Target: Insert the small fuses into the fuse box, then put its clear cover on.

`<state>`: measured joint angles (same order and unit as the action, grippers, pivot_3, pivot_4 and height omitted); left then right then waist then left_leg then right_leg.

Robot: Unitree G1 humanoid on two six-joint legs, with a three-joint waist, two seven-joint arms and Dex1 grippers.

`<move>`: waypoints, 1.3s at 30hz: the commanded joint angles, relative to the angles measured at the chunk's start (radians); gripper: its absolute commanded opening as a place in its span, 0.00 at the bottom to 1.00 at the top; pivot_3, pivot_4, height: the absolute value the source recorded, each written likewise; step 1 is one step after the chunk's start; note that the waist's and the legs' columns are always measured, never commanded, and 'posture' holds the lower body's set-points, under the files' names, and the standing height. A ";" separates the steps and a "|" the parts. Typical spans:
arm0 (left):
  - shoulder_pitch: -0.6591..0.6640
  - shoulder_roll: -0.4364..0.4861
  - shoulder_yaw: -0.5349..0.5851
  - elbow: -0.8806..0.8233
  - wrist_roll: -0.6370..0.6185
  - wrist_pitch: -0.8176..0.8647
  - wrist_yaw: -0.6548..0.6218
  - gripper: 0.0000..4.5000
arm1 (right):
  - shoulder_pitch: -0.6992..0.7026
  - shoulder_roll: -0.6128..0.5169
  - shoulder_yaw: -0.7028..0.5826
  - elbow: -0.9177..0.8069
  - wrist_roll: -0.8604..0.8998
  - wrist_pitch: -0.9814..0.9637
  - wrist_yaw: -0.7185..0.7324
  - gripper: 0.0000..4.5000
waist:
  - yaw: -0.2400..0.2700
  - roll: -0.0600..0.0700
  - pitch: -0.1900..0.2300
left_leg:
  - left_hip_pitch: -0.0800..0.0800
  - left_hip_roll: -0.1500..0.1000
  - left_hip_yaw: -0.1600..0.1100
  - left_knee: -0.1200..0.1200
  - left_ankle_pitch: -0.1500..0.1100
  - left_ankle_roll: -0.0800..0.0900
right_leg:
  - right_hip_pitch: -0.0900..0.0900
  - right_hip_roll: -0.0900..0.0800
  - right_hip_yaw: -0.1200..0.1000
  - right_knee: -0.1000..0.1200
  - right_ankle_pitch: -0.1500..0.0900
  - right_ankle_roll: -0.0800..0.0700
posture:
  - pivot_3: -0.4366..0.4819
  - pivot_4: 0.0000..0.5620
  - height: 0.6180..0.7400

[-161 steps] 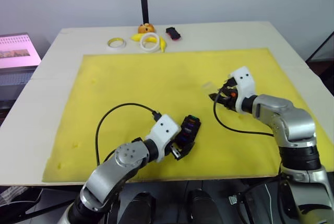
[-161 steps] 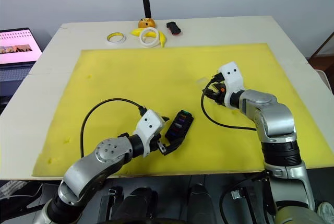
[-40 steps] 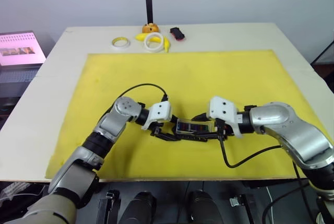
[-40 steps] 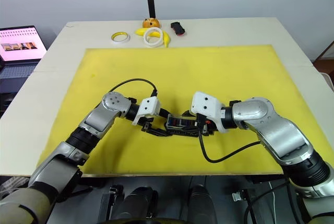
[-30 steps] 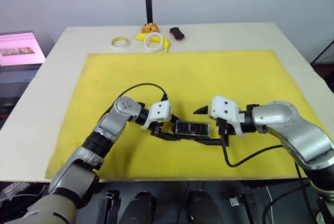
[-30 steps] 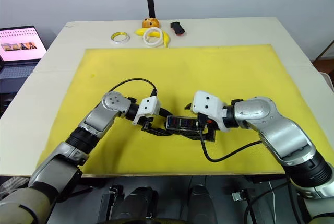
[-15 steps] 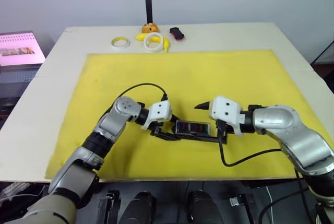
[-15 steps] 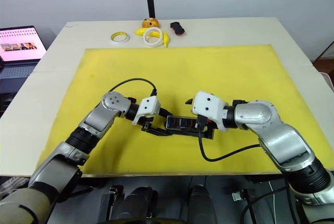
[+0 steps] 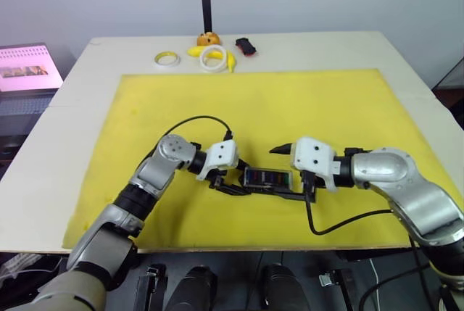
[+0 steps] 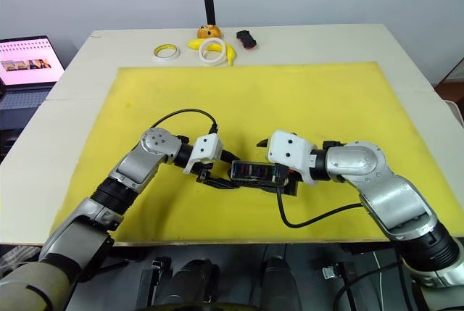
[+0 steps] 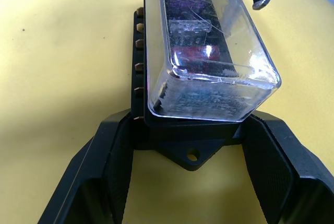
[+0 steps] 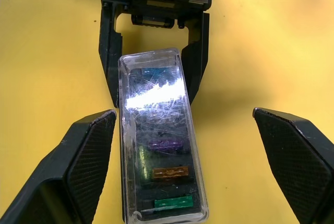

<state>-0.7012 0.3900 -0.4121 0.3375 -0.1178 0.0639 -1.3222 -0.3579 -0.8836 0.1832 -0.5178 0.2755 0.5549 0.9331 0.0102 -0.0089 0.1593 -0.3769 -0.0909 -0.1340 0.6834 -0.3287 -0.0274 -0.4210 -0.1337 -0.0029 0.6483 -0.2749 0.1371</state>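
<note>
From nine o'clock the left gripper (image 11: pixel 190 151) clamps one short end of the fuse box (image 9: pixel 267 178) on the yellow mat (image 9: pixel 145 108). The clear cover (image 12: pixel 159 130) sits on the box, the small fuses (image 12: pixel 166 144) seated beneath it. At three o'clock the right gripper (image 12: pixel 190 145) is spread wide, fingers (image 12: pixel 86 151) apart from the box

Yellow mat (image 10: pixel 290 101) covers most of table (image 10: pixel 406 46). Fuse box (image 10: pixel 255 172) lies at mat's 6 o'clock, coloured fuses (image 10: pixel 254 170) seated (clear cover on top). Left gripper (image 10: pixel 221 177) at box's 9 o'clock end, touching; right gripper (image 10: pixel 279 169) at its 3 o'clock end, fingers apart. Tape rings (image 10: pixel 210 50), banana (image 10: pixel 226 53), black-and-red object (image 10: pixel 248 38) at table's 12 o'clock. Laptop (image 10: pixel 27 63) at 9 o'clock.
</note>
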 commanded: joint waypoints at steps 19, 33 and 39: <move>-0.003 -0.003 0.021 -0.033 -0.004 0.009 0.004 0.56 | -0.002 0.042 -0.094 -0.049 0.115 0.067 0.028 0.99 | 0.000 0.000 0.000 | 0.000 0.000 0.000 0.000 0.000 0.000 | 0.000 0.000 0.000 0.000 0.000 0.000 | 0.48 0.27 1.00; -0.003 -0.002 0.023 -0.038 -0.005 0.017 0.007 0.56 | 0.069 0.118 -0.119 0.019 0.174 0.037 0.009 0.36 | -0.001 0.000 0.000 | 0.000 0.000 0.000 0.000 0.000 0.000 | 0.000 0.000 0.000 0.000 0.000 0.000 | 0.48 0.27 1.00; -0.005 -0.002 0.023 -0.039 -0.005 0.017 0.007 0.56 | 0.077 0.124 -0.105 0.052 0.176 0.045 0.010 0.36 | -0.001 0.000 0.000 | 0.000 0.000 0.000 0.000 0.000 0.000 | 0.000 0.000 0.000 0.000 0.000 0.000 | 0.48 0.27 1.00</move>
<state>-0.7010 0.3889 -0.4105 0.3308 -0.1178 0.0824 -1.3200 -0.2822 -0.7618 0.0774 -0.4531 0.4455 0.6070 0.9379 0.0089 -0.0089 0.1593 -0.3766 -0.0910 -0.1341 0.6834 -0.3287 -0.0274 -0.4210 -0.1336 -0.0028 0.6487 -0.2749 0.1371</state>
